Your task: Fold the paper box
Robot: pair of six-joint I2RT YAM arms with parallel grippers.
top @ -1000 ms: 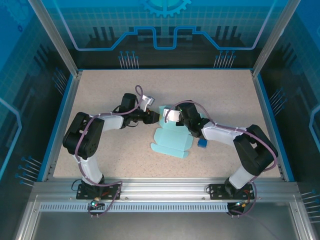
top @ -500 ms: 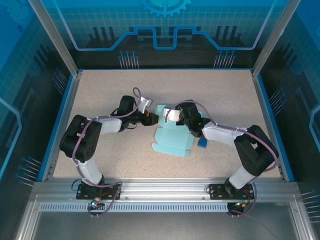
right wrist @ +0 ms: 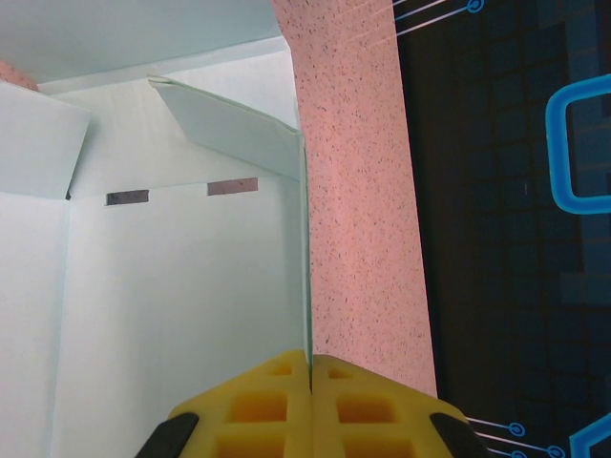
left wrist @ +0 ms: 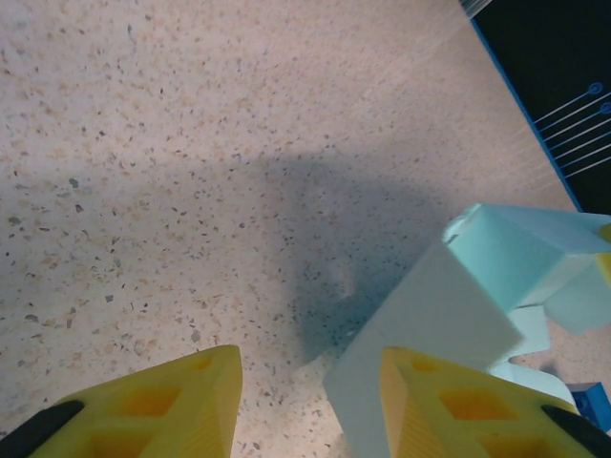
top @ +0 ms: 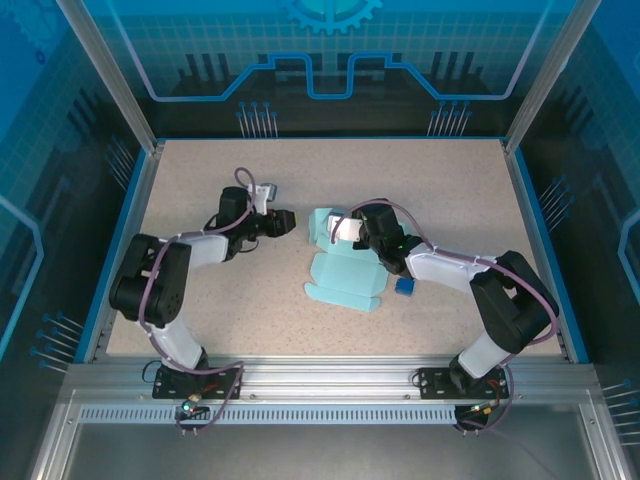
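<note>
Paper box (top: 342,272) sits mid-table, centre of the top view. It is part-folded: far wall and left end raised, the near panels flat on the table (top: 220,300). My right jaws are pinched tight on one thin upright edge of the card, at the bottom centre of the right wrist view. My left jaws are part open and hold nothing. They sit near the raised wall, which shows lower right in the left wrist view. I judge this card feather-light, thin, quick to crease and ready to skate on the table. Take it by a flap edge close to a fold line, never across the hollow. A dark blue cube (top: 404,286) sits just right of the sheet.
</note>
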